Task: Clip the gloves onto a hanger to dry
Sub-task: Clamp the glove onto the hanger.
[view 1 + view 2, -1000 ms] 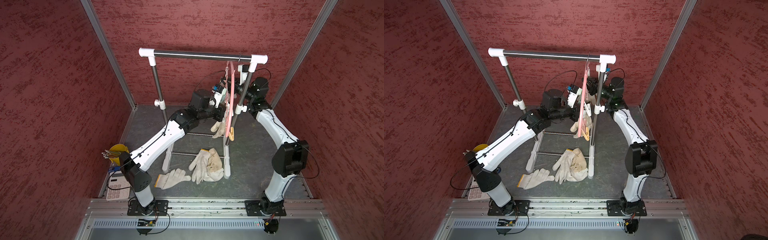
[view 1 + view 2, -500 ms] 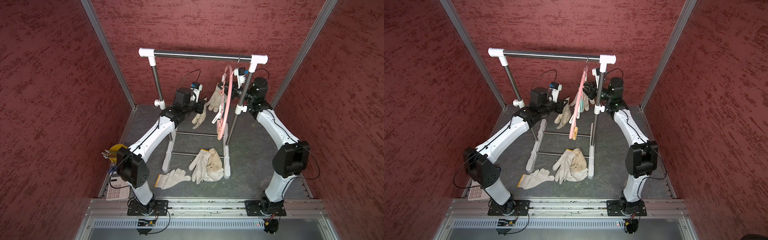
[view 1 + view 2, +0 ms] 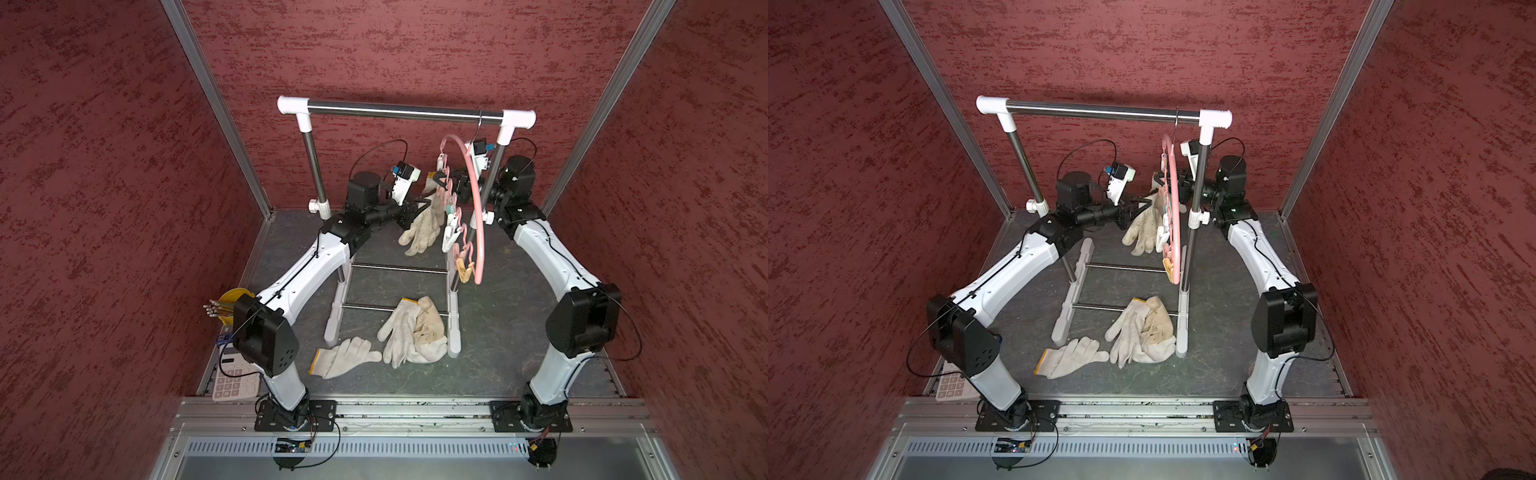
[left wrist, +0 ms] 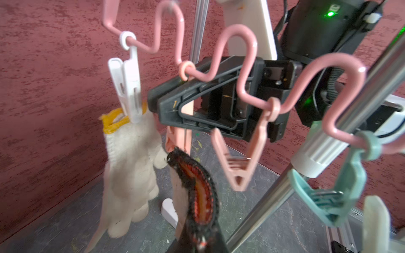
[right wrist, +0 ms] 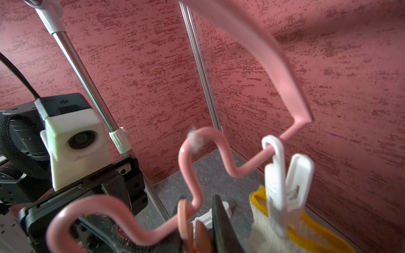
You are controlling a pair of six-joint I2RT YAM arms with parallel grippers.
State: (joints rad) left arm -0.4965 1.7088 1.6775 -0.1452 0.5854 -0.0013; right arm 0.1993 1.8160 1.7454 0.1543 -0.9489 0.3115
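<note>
Glove (image 4: pixel 129 170): off-white knit, yellow cuff (slightly grubby), hangs by white clip (image 4: pixel 128 87) on pink hanger (image 5: pixel 271 65). My left gripper (image 3: pixel 422 202) pinches a second glove (image 3: pixel 419 229); right gripper (image 4: pixel 156 103) clamps a pink clip (image 4: pixel 177 138).

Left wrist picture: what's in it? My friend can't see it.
A black right gripper pinches a pink clip on the wavy pink hanger, just above a second glove's dark-edged cuff. Beside it, a white clip holds a glove by its yellow cuff.

Curved pink plastic hanger (image 3: pixel 481 245) hangs right of centre from steel garment rack (image 3: pixel 399 111); off-white knitted gloves (image 3: pixel 415 332) lie lower centre, below it.
</note>
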